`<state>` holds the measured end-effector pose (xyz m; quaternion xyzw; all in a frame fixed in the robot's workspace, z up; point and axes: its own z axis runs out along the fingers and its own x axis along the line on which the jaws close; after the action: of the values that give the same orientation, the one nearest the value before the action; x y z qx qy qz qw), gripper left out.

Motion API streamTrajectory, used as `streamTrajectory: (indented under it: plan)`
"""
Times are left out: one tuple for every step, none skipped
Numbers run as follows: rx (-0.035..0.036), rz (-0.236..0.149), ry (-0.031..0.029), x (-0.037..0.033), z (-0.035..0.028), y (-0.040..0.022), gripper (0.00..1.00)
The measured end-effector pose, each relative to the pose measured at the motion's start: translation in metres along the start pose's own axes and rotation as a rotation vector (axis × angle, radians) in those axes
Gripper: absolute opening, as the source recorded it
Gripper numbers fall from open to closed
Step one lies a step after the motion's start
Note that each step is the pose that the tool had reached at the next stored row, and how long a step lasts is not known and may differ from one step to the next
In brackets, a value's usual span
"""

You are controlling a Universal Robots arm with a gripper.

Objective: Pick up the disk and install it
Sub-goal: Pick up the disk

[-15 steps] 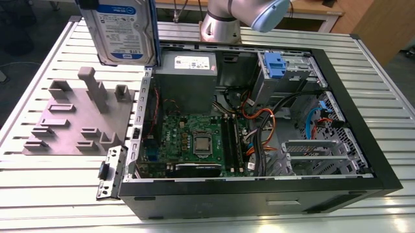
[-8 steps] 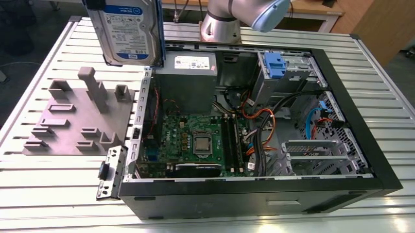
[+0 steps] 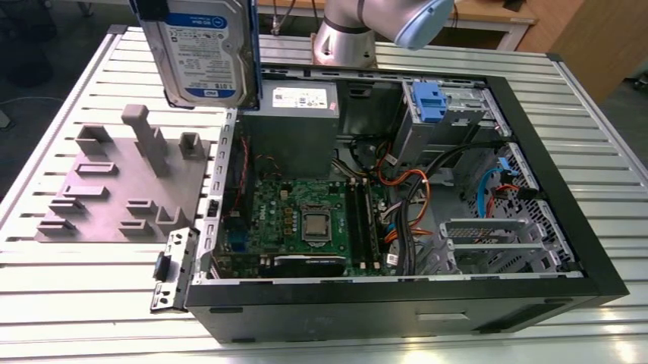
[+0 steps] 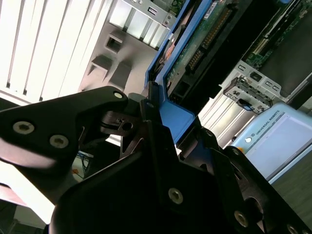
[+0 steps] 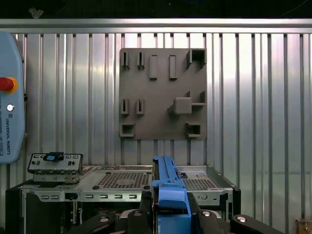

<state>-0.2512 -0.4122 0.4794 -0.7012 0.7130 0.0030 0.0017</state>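
The disk [image 3: 202, 53], a silver drive with a white-and-blue label in a blue bracket, hangs upright in the air above the slatted table, at the exterior view's upper left, over the gap between the grey fixture plate and the open computer case. In both wrist views my gripper [image 5: 170, 214] [image 4: 175, 117] is shut on the disk's blue bracket [image 5: 168, 187] [image 4: 183, 114], black fingers [image 4: 146, 109] pressed on either side. The disk's circuit-board underside [image 4: 204, 39] faces the second wrist view.
The open black computer case [image 3: 526, 189] lies on its side with motherboard [image 3: 303, 220], grey power supply [image 3: 294, 114], cables and a drive bay with a blue latch [image 3: 430, 102]. A grey fixture plate [image 3: 121, 189] with upright pegs lies beside it. A pendant [image 5: 9, 97] rests on the table.
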Motion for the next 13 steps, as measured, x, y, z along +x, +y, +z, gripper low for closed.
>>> streamTrajectory:
  plan:
    - [-0.0001,0.0,0.0,0.0008,0.0,-0.0004,0.36]
    - [0.0,0.0,0.0,0.001,0.0,-0.0008,0.36]
    - [0.0,0.0,0.0001,0.001,0.0,-0.0015,0.36]
    - [-0.0001,0.0,0.0002,0.001,0.0,-0.0025,0.36]
    - [-0.0001,0.0,0.0001,0.001,0.0,-0.0036,0.36]
    - [0.0,0.0,0.0,0.001,0.0,-0.0051,0.36]
    - [-0.0001,0.0,0.0001,0.001,0.0,-0.0068,0.36]
    - [-0.0001,0.0,0.0001,0.0009,0.0,-0.0084,0.36]
    - [0.0,0.0,0.0001,0.0009,0.0,-0.0099,0.36]
    - [-0.0001,0.0,0.0001,0.0009,0.0,-0.0114,0.36]
    - [-0.0001,0.0,0.0001,0.0009,0.0,-0.0128,0.36]
    - [-0.0001,0.0,0.0001,0.0009,0.0,-0.014,0.36]
    - [0.0,0.0,0.0001,0.0008,0.0,-0.0151,0.36]
